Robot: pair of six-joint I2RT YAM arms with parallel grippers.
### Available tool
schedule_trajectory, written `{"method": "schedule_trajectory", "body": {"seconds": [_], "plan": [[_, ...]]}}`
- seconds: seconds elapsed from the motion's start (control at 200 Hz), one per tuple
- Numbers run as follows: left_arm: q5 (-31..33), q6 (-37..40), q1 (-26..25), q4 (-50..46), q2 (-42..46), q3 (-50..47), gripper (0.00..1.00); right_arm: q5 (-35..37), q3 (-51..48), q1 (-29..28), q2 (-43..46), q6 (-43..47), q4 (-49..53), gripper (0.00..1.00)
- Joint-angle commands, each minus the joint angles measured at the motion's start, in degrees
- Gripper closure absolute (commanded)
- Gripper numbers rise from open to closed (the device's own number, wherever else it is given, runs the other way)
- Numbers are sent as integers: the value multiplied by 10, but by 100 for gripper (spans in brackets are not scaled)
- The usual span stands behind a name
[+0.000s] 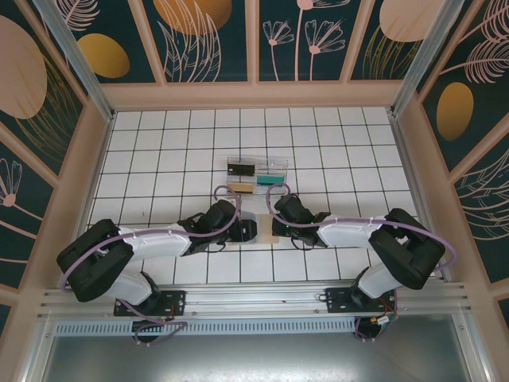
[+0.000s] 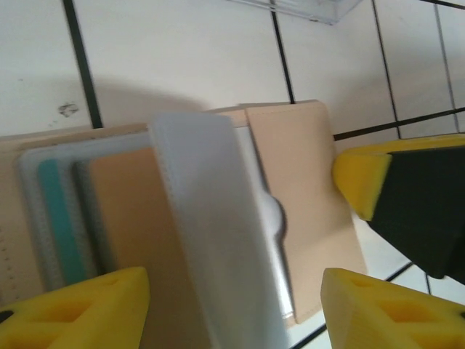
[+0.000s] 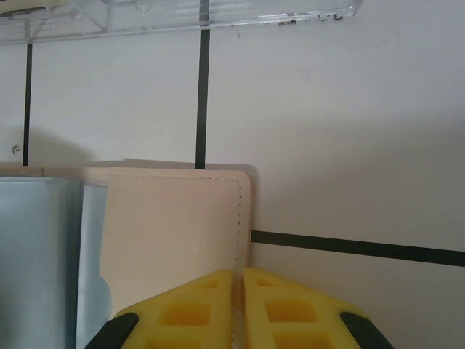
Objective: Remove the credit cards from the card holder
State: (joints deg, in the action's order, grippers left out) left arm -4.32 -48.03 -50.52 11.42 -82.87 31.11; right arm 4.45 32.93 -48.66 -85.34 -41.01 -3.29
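The card holder (image 1: 267, 235) lies open on the tiles between both arms, tan outside (image 2: 305, 182). Its left half holds credit cards in slots: a teal edge (image 2: 58, 225) and an orange face (image 2: 127, 218). A pale grey flat piece (image 2: 211, 218) rises blurred from the middle; I cannot tell whether it is a card or a flap. My left gripper (image 2: 232, 309) is open, its yellow fingers on either side of that piece without touching it. My right gripper (image 3: 240, 305) is shut on the right edge of the card holder (image 3: 174, 225).
A clear plastic compartment tray (image 1: 256, 175) stands just beyond the card holder, its edge at the top of both wrist views (image 3: 182, 14). One yellow finger of the right gripper (image 2: 363, 178) sits close to the left gripper's right finger. Raised walls frame the white tiled floor.
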Motion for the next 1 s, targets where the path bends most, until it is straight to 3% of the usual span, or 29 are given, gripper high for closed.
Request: {"method": "schedule_trajectory", "body": {"seconds": [0.0,0.08,0.14,0.23,0.651,0.801,0.996], "plan": [[-22,8,2,28,12,-4,36,-10,-6,-5,-9,-9,-10,88],[-24,11,2,28,12,-3,30,-9,-6,-5,-9,-10,-9,88],[-24,11,2,27,13,-3,18,-9,-6,-5,-8,-10,-9,88],[-34,8,2,40,14,-6,16,-9,-7,-5,-9,-10,-10,88],[-112,-30,0,158,0,4,53,-3,-20,-1,9,-22,-21,88],[-115,-38,-1,165,-21,-2,55,-5,-19,-1,10,-22,-21,88],[-54,-17,-1,100,18,-5,57,1,-14,1,19,-20,-7,88]]}}
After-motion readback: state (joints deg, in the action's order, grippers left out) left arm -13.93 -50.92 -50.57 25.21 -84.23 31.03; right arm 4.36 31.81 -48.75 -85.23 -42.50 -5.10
